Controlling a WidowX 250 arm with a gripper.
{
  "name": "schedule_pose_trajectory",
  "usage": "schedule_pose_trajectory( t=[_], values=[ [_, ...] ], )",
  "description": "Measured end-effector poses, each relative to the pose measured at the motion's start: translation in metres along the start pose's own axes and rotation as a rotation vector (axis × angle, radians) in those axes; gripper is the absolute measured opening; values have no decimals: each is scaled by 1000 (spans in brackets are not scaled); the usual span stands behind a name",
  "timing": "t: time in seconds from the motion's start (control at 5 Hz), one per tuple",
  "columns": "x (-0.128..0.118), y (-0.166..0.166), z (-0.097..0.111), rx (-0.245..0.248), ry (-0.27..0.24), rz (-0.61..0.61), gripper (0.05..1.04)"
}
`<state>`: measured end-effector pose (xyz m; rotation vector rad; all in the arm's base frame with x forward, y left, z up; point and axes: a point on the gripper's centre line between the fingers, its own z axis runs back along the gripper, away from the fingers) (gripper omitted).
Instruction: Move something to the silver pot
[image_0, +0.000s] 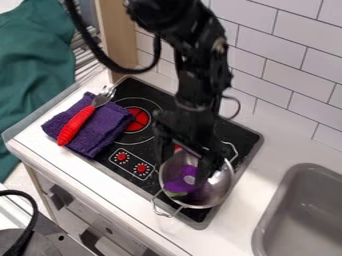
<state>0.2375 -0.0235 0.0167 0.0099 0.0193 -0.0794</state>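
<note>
Gripper (188, 164), black, two-finger: hangs over the silver pot (217, 187); fingers parted, seemingly nothing clasped. Clock positions read with twelve at the top of the view. Silver pot: stands at five o'clock on the black stove (153, 166), wire handles at one and seven. Purple toy (182, 184), one, with a pale round patch and some green toward its seven o'clock: lies inside the pot, left of centre, toward nine. Folded purple cloth (110, 125), one: ten o'clock from the pot, lapping the stove's edge; on it, a red-handled fork (77, 125), tines toward one. Grey sink (304, 215), one: four o'clock from the pot. Step in hand, as judged: release, apparently done, toy delivered. Next move: straight lift, fingers kept wide, clear of rim and handles, then withdrawal toward twelve.
</note>
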Motion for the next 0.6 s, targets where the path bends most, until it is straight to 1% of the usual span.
schedule_pose_trajectory(
  t=[0.2, 0.4, 0.6],
  values=[
    [2, 4, 22, 18, -41, -3, 1010],
    [5, 8, 32, 16, -72, -6, 1009],
    [5, 8, 33, 6, -76, -11, 1009]
  ],
)
